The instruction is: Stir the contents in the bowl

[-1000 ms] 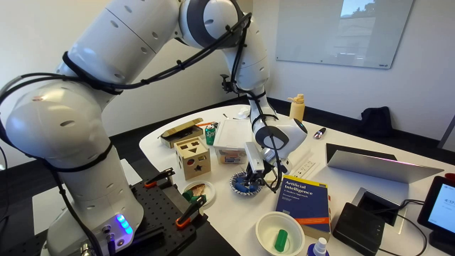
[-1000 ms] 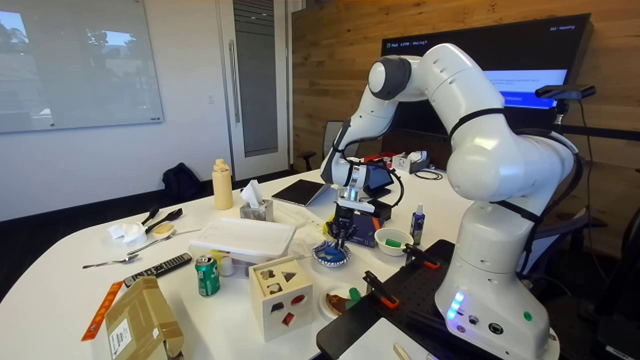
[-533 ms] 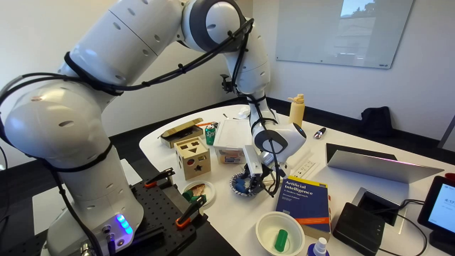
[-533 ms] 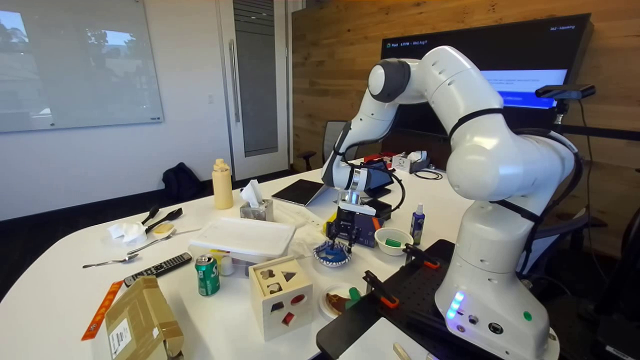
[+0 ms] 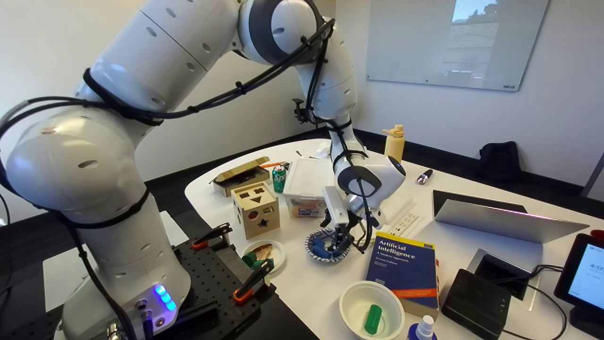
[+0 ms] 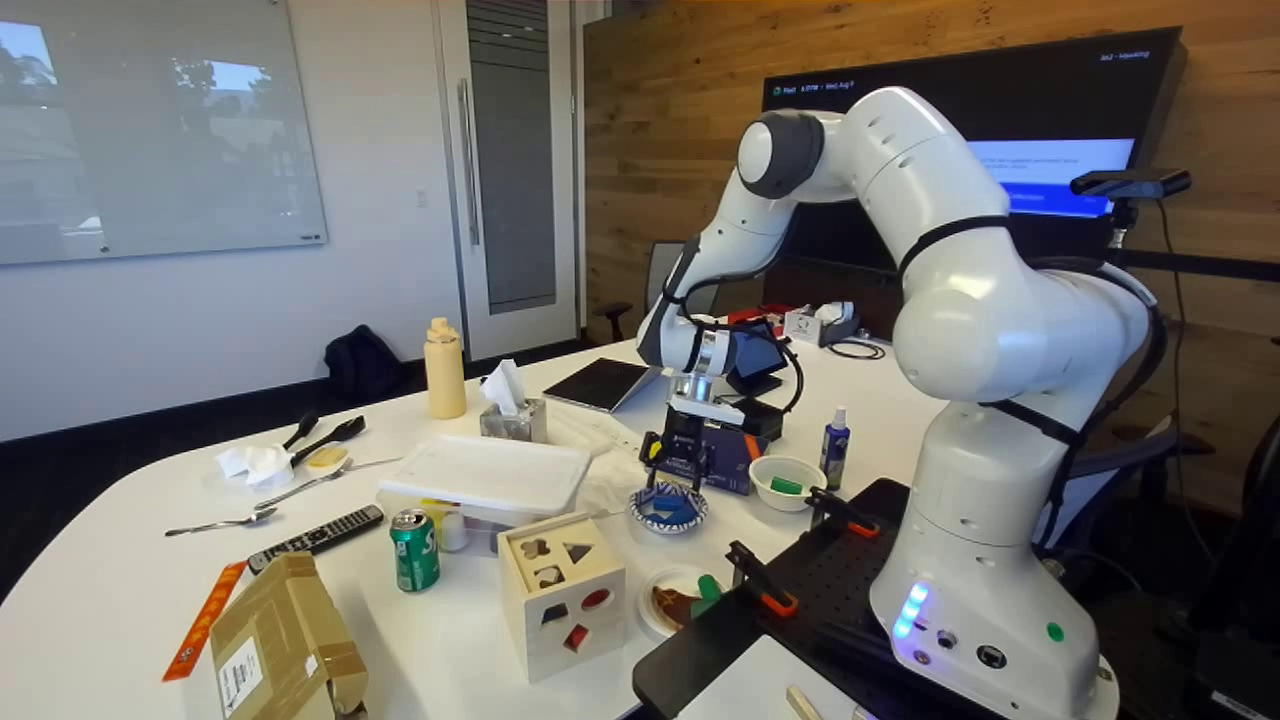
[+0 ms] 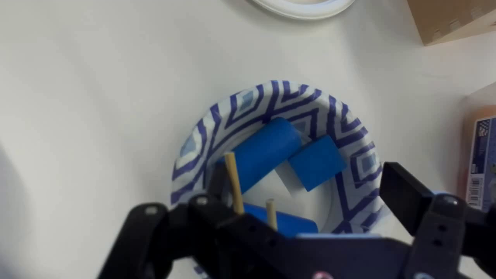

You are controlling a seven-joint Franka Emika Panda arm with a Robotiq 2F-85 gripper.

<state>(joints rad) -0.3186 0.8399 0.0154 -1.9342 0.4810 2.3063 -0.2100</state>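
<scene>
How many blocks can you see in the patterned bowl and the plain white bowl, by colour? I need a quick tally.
Blue blocks, in the patterned bowl: 3 in view; the gripper hides part of that bowl in the wrist view
Green block, in the white bowl: 1
Total: 4 in view

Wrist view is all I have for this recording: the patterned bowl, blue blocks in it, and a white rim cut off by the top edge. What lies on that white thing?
Observer: Both exterior views show it is a plate with green blocks and something brown on it.
Operator: Is the patterned bowl the only bowl out there?
Observer: No, a white bowl stands near the book, with one green block in it.
</scene>
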